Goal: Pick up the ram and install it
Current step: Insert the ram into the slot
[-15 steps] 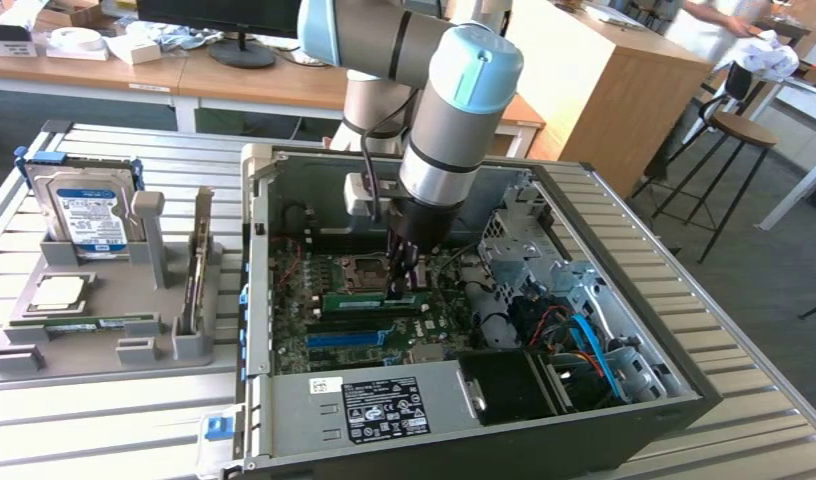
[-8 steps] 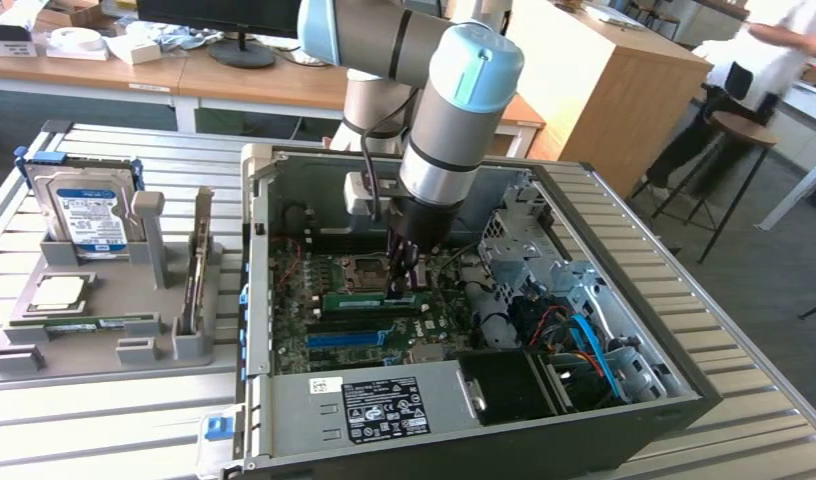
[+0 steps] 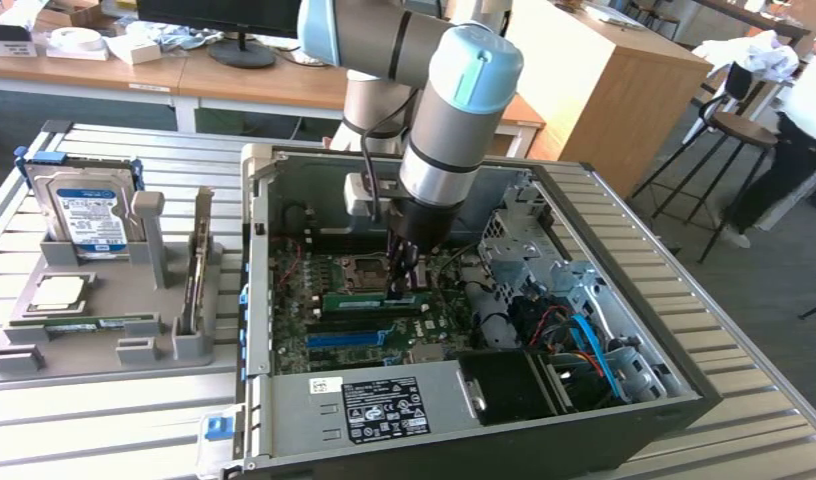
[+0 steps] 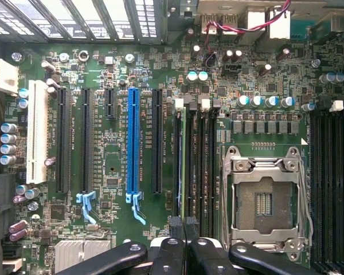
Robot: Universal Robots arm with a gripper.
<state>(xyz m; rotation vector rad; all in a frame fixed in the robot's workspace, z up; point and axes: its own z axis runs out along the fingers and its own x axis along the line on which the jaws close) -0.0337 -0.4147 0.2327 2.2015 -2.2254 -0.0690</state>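
I am seeing the gripper [image 4: 183,224] sitting closed, tips touching the long thin green ram stick [image 4: 183,160]; black memory slots [image 4: 202,160] are flanking it, with the square silver processor socket [image 4: 264,197] just beside.

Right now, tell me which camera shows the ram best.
The exterior view: the ram shows its long green side, standing upright on the motherboard. The wrist view sees the ram edge-on, as a thin pale-green strip among black slots beside the CPU socket.
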